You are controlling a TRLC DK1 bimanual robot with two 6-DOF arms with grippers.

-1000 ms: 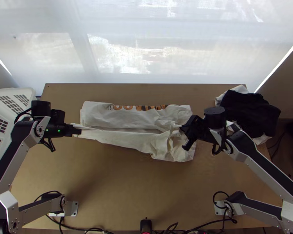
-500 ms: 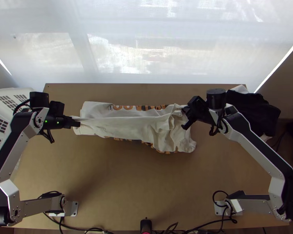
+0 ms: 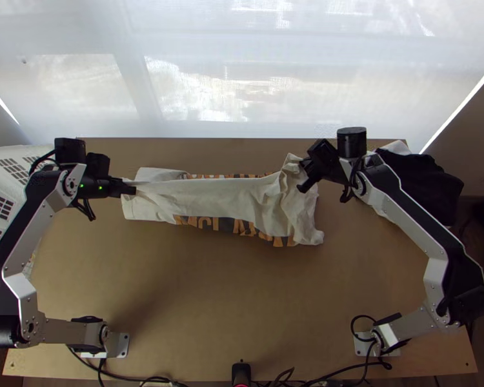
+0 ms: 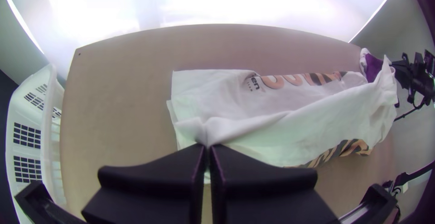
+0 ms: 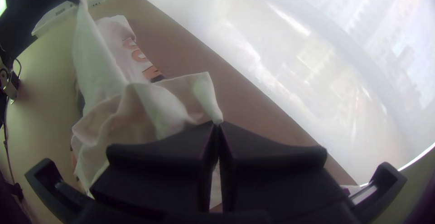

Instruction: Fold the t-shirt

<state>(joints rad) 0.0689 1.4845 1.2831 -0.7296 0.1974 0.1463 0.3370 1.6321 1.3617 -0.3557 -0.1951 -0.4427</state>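
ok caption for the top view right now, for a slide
Two robot grippers hold a white t-shirt by opposite ends, partly folded over its orange-and-dark print.

Matt cloth shirt, smooth wooden table
The shirt is soft, creased fabric with a flat, matt print; the table has a plain, low-sheen face; the links are smooth metal with a satin look; the left gripper and right gripper have smooth, matt black fingers; the basket is smooth plastic with a slight gloss; the pile is dull dark cloth; the screen looks sheer, like thin woven fabric
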